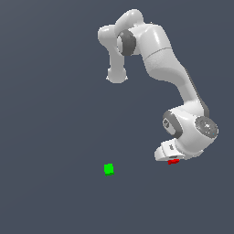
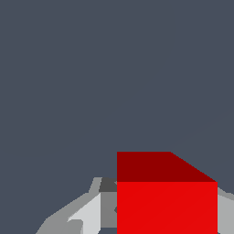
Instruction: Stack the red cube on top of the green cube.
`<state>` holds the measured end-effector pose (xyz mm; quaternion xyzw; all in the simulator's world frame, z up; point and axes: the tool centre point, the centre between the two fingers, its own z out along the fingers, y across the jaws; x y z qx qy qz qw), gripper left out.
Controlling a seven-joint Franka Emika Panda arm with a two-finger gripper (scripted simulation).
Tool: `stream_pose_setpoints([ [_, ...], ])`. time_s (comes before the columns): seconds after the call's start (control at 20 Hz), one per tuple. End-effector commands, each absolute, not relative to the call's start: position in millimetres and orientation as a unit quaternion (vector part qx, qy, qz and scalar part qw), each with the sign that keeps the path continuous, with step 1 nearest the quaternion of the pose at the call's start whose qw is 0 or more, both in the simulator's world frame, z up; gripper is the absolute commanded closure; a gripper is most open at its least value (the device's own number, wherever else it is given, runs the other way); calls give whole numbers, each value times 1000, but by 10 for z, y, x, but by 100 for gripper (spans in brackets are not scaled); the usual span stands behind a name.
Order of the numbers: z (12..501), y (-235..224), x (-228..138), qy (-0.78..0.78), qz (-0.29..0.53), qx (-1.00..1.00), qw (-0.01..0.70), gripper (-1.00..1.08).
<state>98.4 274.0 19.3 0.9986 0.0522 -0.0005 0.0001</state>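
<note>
Grey, featureless ground [image 1: 45,137] fills both views; no table edge or corner is visible, so positions can be given only against the exterior view's frame. Nothing else lies on this surface apart from the two cubes, and no object stands between them.

The green cube [image 1: 109,169] sits alone on the ground, low and slightly toward the exterior view's left of centre. It is well apart from the arm and does not appear in the wrist view.

The red cube [image 1: 173,161] shows in the exterior view only as a thin red sliver under the white hand, most of it hidden by the hand's body. In the wrist view the red cube [image 2: 167,201] is large and close, cut off by the picture's edge, with grey finger parts showing on either side of it.

The gripper [image 1: 172,160] has its fingers closed against the red cube, one to each side; the fingertips themselves are cut off in the wrist view and hidden in the exterior view. Whether the cube is lifted off the ground cannot be told.

The arm [image 1: 160,55] reaches from its base [image 1: 116,75] high in the exterior view, bends over and down toward that view's right, with the wrist folded so the hand points downward.
</note>
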Motion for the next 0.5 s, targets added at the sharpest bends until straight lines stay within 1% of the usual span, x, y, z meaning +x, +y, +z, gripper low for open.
stream_pose_setpoints([
  [0.0, 198, 2742, 986, 52, 0, 999, 0, 108],
  [0.45, 291, 2738, 978, 52, 0, 999, 0, 108],
])
